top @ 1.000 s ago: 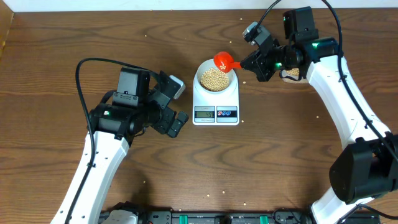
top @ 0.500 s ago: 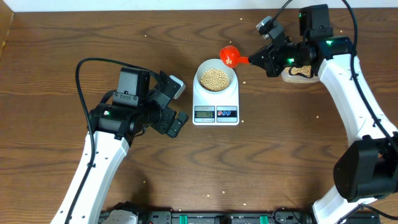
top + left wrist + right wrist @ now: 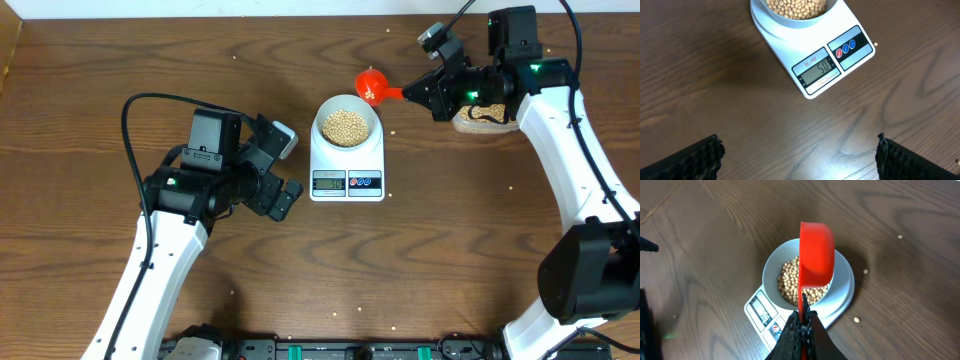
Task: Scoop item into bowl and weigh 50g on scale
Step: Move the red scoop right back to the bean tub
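Tan round beans (image 3: 346,125) in pale round bowl (image 3: 771,275); flat white scale (image 3: 320,160) beneath

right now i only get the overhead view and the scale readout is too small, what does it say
observer: the left wrist view has it sharp: the scale reads 50, with the bowl of beans on it.
operator: ok, is the right gripper properly on the scoop
observer: yes, the right wrist view shows the right gripper shut on the handle of the red scoop.
operator: anything in the left one
observer: no, the left wrist view shows the left gripper wide open, with only bare table between its fingers.
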`<control>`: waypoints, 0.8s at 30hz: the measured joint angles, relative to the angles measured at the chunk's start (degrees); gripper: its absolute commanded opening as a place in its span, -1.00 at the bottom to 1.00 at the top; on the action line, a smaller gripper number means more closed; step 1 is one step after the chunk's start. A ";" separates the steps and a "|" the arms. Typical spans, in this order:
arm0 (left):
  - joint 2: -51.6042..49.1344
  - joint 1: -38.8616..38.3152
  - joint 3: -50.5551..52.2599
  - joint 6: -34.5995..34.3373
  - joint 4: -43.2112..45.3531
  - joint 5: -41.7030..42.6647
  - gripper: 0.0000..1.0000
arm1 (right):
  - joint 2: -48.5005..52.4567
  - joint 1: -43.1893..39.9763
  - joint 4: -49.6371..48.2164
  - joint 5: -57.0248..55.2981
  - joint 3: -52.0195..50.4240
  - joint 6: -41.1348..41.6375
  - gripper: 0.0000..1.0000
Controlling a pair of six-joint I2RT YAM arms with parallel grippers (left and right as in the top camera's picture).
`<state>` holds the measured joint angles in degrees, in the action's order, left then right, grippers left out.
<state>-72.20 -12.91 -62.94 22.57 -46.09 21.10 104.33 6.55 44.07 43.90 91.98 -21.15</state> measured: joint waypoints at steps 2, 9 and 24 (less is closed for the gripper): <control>0.00 0.00 0.00 0.00 -0.02 0.02 0.98 | 0.00 -0.07 -0.94 1.07 0.00 0.70 -0.98; 0.00 0.00 0.00 0.00 0.00 0.00 0.98 | -0.04 -5.60 -1.01 10.73 0.00 2.56 -0.98; 0.00 0.00 0.00 0.00 0.00 0.00 0.98 | -0.87 -20.26 8.83 -2.47 0.00 8.92 -0.97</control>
<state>-72.20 -12.91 -62.94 22.57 -46.09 21.10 103.46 -13.72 52.90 41.43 91.98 -12.23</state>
